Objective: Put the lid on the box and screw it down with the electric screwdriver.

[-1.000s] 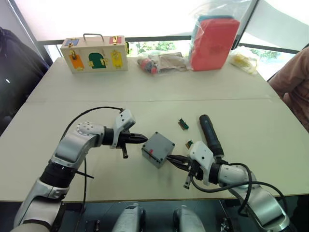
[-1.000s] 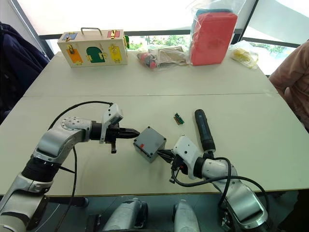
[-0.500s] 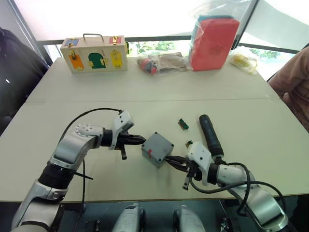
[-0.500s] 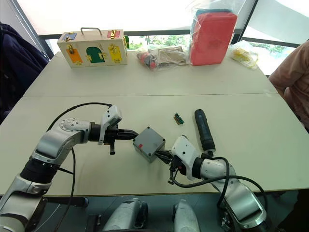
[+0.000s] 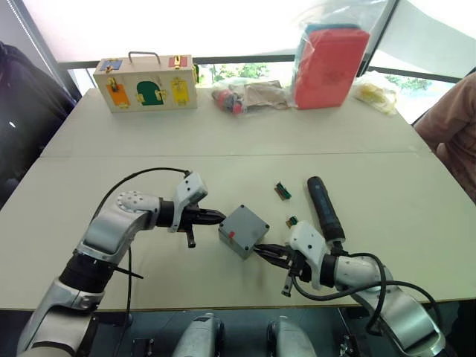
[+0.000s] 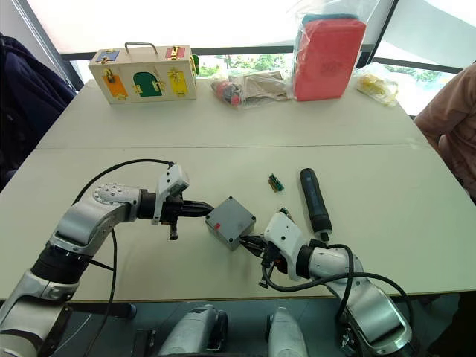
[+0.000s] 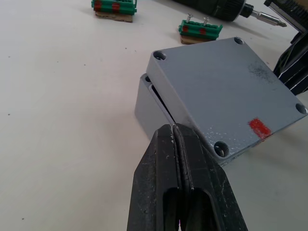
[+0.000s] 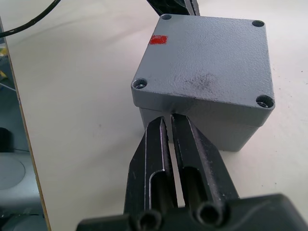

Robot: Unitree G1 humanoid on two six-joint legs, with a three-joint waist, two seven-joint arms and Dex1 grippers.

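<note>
The right gripper (image 5: 269, 252), two black fingers nearly pressed together with a thin slit between them and pinching nothing, is sitting nearest the table's front edge, its tips touching or just short of the near side wall of the small square grey plastic box (image 8: 192, 122); which of the two cannot be told. The box is resting on the pale beige table (image 5: 223, 134), near the front, between the two grippers. The flat square grey lid (image 7: 226, 91) with corner screw holes and a small red mark is lying on top of the box, skewed slightly so that a dark gap is showing along one edge in the left wrist view. The left gripper (image 5: 219, 217) is pointing at the box from the robot's left, its black fingers pressed together and empty, the tips meeting the box's corner just under the lid's rim.

Just beyond the right gripper, the slim dark pen-shaped electric screwdriver (image 5: 324, 207) is lying flat on the table, apart from the box. Two small green pieces (image 5: 282, 190) are lying near it. At the far edge are standing a wooden box with coloured doors (image 5: 146, 82), a clear bag of small items (image 5: 249, 95) and a red case in a plastic bag (image 5: 329, 65).
</note>
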